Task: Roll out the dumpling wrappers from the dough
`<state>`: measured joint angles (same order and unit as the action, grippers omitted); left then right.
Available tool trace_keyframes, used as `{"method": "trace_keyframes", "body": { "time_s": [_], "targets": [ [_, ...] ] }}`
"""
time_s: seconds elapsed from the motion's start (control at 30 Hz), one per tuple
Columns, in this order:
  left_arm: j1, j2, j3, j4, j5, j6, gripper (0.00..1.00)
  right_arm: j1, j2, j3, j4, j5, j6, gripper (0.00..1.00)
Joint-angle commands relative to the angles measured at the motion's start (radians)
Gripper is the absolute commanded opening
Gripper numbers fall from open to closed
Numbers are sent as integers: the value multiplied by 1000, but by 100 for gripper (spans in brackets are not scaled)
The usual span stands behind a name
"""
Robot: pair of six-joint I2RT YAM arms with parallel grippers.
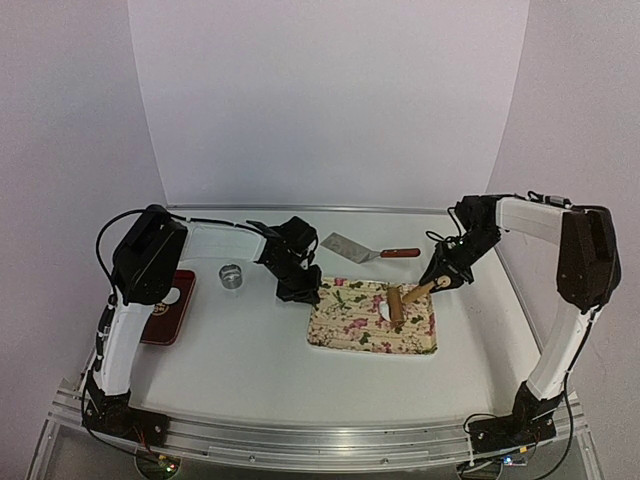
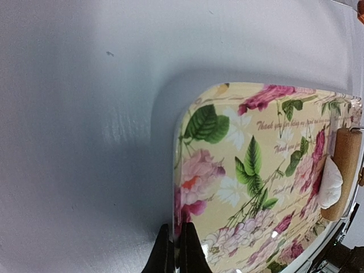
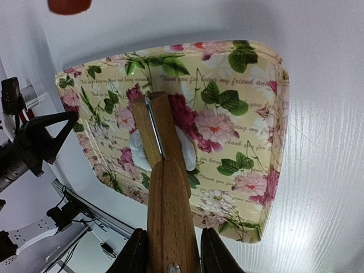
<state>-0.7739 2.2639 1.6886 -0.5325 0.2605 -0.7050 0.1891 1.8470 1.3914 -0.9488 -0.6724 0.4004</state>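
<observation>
White table (image 1: pixel 240 340) carries the floral tray (image 1: pixel 345 325), whose rim my left gripper (image 2: pixel 175 253) pinches. My right gripper (image 3: pixel 170 250) clamps the rolling pin (image 3: pixel 162 142), which lies across the dough (image 3: pixel 185 149) on the tray

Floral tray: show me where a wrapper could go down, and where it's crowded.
Free: the stretch of floral tray between the left gripper clamping its rim and the rolling pin. Crowded: around the pin, which lies on the dough, handle in the right gripper.
</observation>
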Motion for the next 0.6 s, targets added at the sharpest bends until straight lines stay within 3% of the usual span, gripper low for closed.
{"method": "trace_keyframes", "body": {
  "time_s": [0.0,0.27,0.57],
  "targets": [
    [50,31,14,-101,-118,22,0,38,-97,60,-112,73,80,0],
    [48,25,14,-85,-103,26,0,44,-179,153,-171,78,109,0],
    [38,28,11,-65,-92,40,0,75,-109,204,-172,130,60,0]
  ]
}}
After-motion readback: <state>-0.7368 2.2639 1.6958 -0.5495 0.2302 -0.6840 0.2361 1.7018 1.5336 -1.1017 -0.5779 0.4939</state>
